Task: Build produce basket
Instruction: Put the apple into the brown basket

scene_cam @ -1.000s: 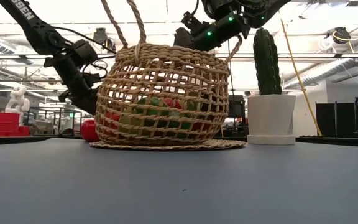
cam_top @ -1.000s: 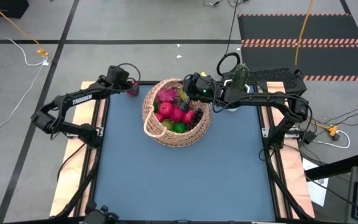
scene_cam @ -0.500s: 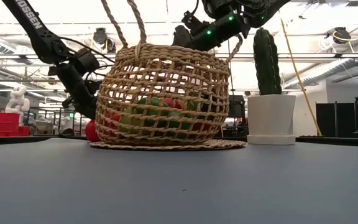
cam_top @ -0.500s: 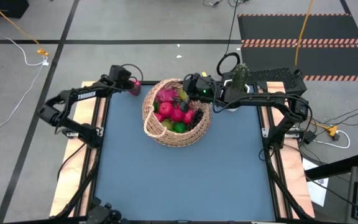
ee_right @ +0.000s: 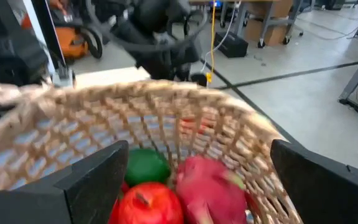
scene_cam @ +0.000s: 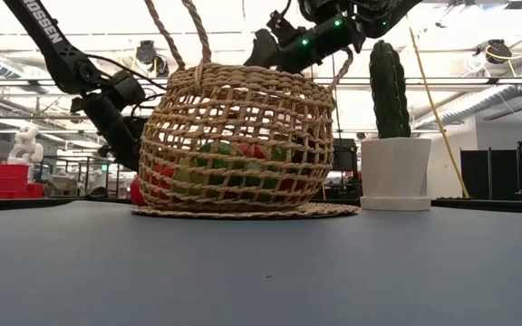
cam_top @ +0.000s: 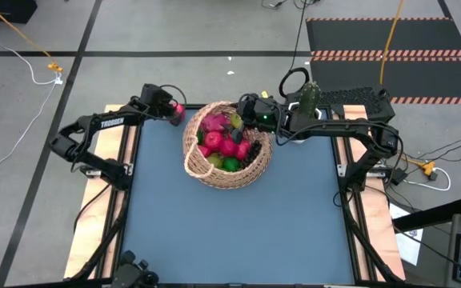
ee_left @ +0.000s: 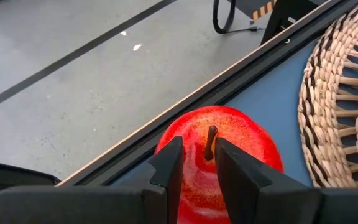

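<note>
Left tool (ee_left: 197, 168) pinching red apple (ee_left: 219, 146) beside basket (cam_top: 226, 172); right tool (ee_right: 185, 180) spread above produce (cam_top: 224, 144)

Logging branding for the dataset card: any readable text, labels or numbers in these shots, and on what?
"TROSSEN": white letters on the left dark robot arm, read in the high view.
"SSEN": the end of that word, cut off at the picture's edge, on the same arm in the low view.
Nothing readable on the right dark robot arm, the tan woven wicker basket, the white cactus pot or the red toy apple.
</note>
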Tool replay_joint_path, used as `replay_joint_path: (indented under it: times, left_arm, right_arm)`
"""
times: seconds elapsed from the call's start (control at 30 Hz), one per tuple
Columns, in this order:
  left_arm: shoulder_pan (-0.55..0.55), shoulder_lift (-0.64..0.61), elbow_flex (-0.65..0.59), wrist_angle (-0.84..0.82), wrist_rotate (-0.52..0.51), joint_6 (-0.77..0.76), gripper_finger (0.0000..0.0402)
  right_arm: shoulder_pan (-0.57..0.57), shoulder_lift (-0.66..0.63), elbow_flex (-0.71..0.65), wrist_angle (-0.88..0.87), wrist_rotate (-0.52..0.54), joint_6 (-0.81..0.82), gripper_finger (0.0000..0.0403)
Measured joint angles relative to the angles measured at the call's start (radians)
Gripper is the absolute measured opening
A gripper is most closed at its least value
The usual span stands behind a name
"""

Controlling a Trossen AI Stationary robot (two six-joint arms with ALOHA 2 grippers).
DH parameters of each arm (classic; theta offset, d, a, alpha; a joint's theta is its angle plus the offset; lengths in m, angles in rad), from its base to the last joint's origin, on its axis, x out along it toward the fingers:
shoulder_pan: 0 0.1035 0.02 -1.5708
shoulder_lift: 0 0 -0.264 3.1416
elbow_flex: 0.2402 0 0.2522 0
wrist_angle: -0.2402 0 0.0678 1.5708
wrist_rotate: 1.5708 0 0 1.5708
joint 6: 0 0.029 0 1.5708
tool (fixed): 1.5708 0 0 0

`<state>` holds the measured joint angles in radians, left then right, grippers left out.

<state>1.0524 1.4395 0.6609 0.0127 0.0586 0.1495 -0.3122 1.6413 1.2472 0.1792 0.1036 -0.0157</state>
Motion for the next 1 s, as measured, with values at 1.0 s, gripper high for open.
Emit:
replay_joint_path:
  times: [1.0]
  left_arm:
    - [-0.051,-0.264,-0.010,-0.074,0.012,-0.092,0.0028]
  right_arm:
    - [0.105,-0.003,0.000,0.092,0.000,0.128,0.0389]
